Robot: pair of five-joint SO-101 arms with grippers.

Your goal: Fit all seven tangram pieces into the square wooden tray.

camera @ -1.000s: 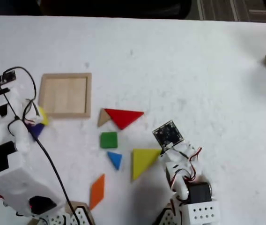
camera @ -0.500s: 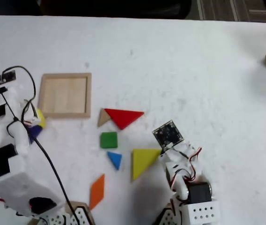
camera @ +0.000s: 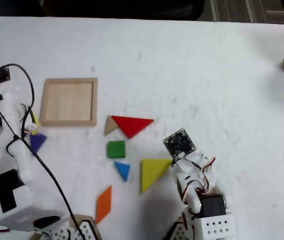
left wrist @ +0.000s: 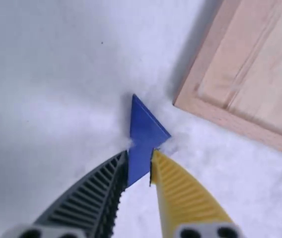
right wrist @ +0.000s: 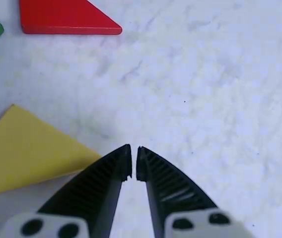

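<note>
Table [camera: 207,75]: white, carries everything listed.

Square wooden tray [camera: 69,101]: near the table's left edge, flat. All seven pieces lie outside it.

Left gripper [left wrist: 140,156]: off the tray's corner nearest the arms and the left edge. Fingers nearly together above the dark blue triangle. Over the last second the arm has drawn back toward the left edge, and the piece has stayed where it lay. Judgement: the piece is not held, so placing has not begun.

Right gripper [right wrist: 133,163]: beside the yellow triangle, fingers nearly together, holding nothing. Unmoved.

Red triangle [camera: 132,125]: mid-table, right of the tray.

Yellow triangle [camera: 153,172]: toward the arms' edge from the red one.

Dark blue triangle [left wrist: 143,131]: on the table beneath the left fingertips, just beside the tray corner, outside it.

Orange parallelogram [camera: 103,203]: close to the arms' edge.

Green square [camera: 116,149]: just arms' side of the red triangle.

Light blue triangle [camera: 123,170]: between green square and yellow triangle.

Tan triangle [camera: 110,125]: touching the red triangle's left end.
</note>
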